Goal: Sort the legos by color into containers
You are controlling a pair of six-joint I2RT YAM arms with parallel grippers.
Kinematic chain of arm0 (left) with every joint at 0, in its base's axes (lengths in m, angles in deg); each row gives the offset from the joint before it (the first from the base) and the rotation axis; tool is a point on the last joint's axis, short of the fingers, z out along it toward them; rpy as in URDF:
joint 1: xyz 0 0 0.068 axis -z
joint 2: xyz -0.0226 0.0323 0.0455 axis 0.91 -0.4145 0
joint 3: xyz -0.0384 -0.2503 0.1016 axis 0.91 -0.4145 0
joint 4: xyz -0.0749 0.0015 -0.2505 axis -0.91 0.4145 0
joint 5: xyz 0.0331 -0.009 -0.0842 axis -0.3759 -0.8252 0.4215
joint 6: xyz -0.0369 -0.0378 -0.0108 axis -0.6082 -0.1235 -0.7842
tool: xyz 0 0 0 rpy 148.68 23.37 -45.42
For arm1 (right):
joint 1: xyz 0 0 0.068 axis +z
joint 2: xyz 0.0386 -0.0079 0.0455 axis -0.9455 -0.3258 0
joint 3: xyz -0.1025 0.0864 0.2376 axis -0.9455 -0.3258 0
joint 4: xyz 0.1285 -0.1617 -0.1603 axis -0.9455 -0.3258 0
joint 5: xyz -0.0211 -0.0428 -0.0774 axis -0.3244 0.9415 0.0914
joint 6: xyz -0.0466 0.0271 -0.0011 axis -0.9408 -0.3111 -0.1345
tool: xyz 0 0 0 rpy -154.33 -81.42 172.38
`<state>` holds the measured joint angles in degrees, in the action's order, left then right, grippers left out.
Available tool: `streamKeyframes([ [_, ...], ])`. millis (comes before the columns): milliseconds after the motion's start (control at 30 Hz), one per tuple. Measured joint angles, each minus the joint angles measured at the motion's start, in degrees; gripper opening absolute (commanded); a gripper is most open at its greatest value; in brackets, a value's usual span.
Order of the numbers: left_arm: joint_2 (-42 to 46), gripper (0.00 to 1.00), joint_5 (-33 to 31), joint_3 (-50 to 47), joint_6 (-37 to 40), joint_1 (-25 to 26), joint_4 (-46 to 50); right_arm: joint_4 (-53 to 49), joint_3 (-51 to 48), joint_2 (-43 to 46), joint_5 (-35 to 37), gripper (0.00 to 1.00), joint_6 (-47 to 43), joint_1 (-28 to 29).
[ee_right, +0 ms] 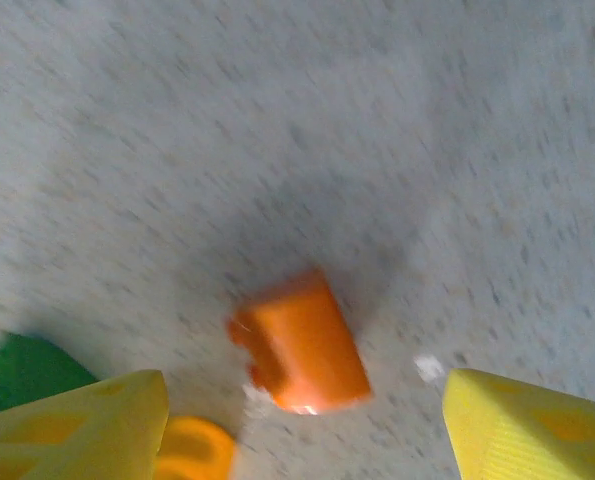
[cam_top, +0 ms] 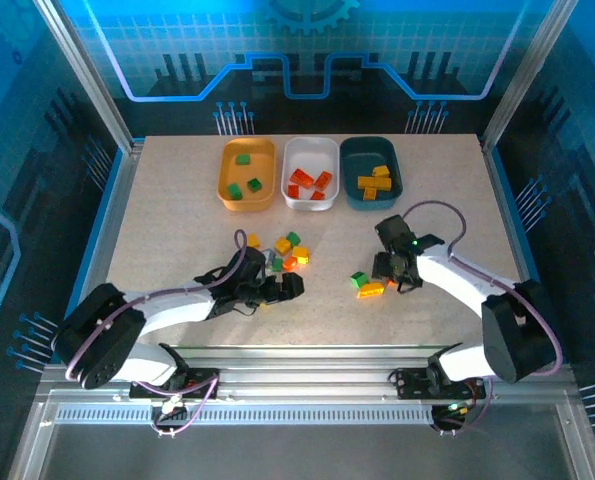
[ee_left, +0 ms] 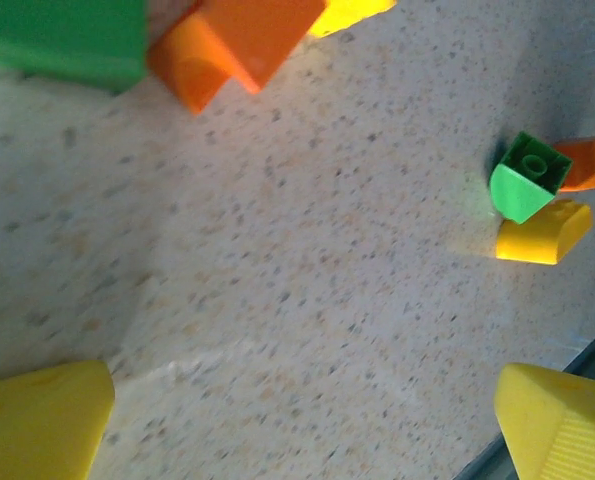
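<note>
Speckled beige tabletop point(cam_top: 177, 220) fills the cell, edged by aluminium rails point(cam_top: 307, 385) and backed by a blue-lit panel point(cam_top: 297, 60) with a circuit pattern.

Along the far side three trays sit side by side. The orange-yellow tray point(cam_top: 223, 180) on the left holds three green bricks point(cam_top: 254, 184). The white tray point(cam_top: 311, 153) in the middle holds red-orange bricks point(cam_top: 307, 183). The dark teal tray point(cam_top: 360, 156) on the right holds yellow bricks point(cam_top: 375, 182).

Nearer, a mixed cluster point(cam_top: 285, 250) of yellow, green and red-orange pieces lies left of centre. A smaller group point(cam_top: 367, 285) lies to its right: a green piece and a yellow one touching, with a red-orange one close by.

The left gripper point(cam_top: 287, 287) is low over the table just near of the mixed cluster. In its wrist view its yellow fingertips point(ee_left: 37, 420) are spread wide over bare surface.

The right gripper point(cam_top: 397, 275) is just right of the smaller group. Its fingertips point(ee_right: 537, 430) are also parted, with a red-orange brick point(ee_right: 302, 345) lying on the table between and just ahead of them, not touched.
</note>
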<state>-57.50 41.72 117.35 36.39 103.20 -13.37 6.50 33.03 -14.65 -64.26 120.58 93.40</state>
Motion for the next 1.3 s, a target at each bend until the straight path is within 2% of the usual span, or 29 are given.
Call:
streamKeyframes([
  [133, -2.93, 0.99, 1.46, 2.82, -0.07, 0.81, -2.82, 0.33, -1.6, 2.03, -0.24, 0.67, 0.87, -1.27],
  [300, -3.48, 0.99, 2.27, 3.08, -0.09, 1.86, -4.7, 2.25, -1.66, 0.52, -1.49, 0.62, 0.63, -3.56],
  [700, 0.68, 0.99, 0.96, 2.47, 1.7, 1.9, -0.98, 5.44, -1.27, -2.36, -5.44, 0.47, -0.63, -5.88],
  [800, 0.66, 0.99, 0.72, 2.47, 2.14, 1.9, -0.31, 6.99, -1.27, -2.54, -7.65, 0.47, -0.83, -5.99],
  [900, 0.33, 0.99, 0.74, 2.54, 2.56, 1.9, -0.31, 7.96, -1.27, -2.54, -9.11, 0.53, -0.83, -5.99],
  [1133, -0.63, 0.99, 0.74, 2.56, 2.78, 1.9, -0.2, 8.15, -1.22, -4.24, -9.2, 0.51, -1.03, -5.99],
  [1300, -0.85, 0.99, 0.72, 2.64, 3.04, 1.9, 0.04, 8.09, -1.11, -7.61, -8.37, 0.35, -0.92, -5.99],
])
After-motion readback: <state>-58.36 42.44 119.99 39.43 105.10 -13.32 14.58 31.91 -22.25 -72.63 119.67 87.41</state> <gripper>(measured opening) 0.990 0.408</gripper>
